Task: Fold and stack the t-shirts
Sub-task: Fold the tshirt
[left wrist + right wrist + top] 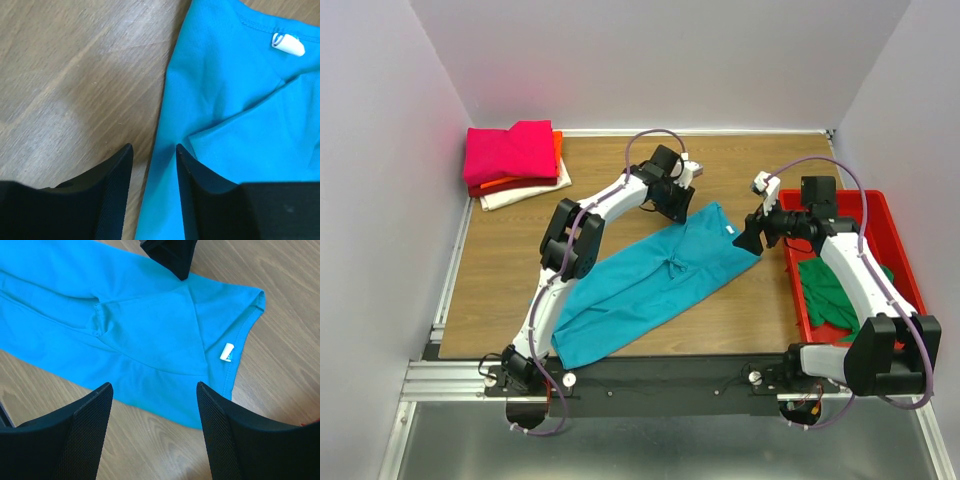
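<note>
A teal t-shirt [650,285], folded lengthwise, lies slanted across the wooden table, its white neck label [737,229] at the far right end. My left gripper [678,205] is low at the shirt's far-left edge by the collar. In the left wrist view its jaws [154,146] stand partly apart, and the edge of the teal cloth [235,90] runs between them. My right gripper [752,238] hovers open at the collar's right side. In the right wrist view [154,385] it is above the near hem of the shirt [140,325], close to the label [227,351].
At the back left corner is a stack of folded shirts: magenta [512,150] on top, orange [557,150] under it, cream [535,190] at the bottom. A red tray [895,225] at the right holds a crumpled green shirt [835,290]. Walls close in on three sides.
</note>
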Robot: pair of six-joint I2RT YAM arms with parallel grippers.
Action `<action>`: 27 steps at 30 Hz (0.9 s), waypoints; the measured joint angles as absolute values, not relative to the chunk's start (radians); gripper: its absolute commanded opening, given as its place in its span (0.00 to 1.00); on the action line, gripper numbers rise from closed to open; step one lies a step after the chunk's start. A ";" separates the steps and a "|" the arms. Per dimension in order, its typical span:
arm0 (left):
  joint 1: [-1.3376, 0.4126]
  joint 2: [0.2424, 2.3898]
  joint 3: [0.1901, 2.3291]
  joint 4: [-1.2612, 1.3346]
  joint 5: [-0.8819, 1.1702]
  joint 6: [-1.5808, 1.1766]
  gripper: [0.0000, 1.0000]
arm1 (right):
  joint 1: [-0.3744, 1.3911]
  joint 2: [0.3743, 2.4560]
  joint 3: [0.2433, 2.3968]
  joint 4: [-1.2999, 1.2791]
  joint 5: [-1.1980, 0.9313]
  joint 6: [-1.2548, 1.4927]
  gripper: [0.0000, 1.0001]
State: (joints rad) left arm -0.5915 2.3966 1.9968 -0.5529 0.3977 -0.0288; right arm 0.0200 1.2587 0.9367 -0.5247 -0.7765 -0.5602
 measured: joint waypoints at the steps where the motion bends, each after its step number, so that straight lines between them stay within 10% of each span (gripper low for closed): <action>1: -0.591 2.397 1.997 -0.553 0.393 -0.027 0.40 | 0.019 1.257 0.935 -0.524 -0.778 -0.560 0.75; 9: -0.598 2.397 1.998 -0.578 0.379 0.005 0.01 | 0.018 1.249 0.934 -0.524 -0.783 -0.557 0.75; 27: -0.447 2.434 2.153 -0.561 0.448 -0.123 0.00 | 0.018 1.249 0.930 -0.524 -0.782 -0.557 0.75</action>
State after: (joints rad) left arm -0.4473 2.4336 2.1529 -0.5610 0.4480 -0.1230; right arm 0.0181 1.2488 0.9302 -0.5240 -0.7822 -0.5571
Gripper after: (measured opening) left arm 0.003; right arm 0.747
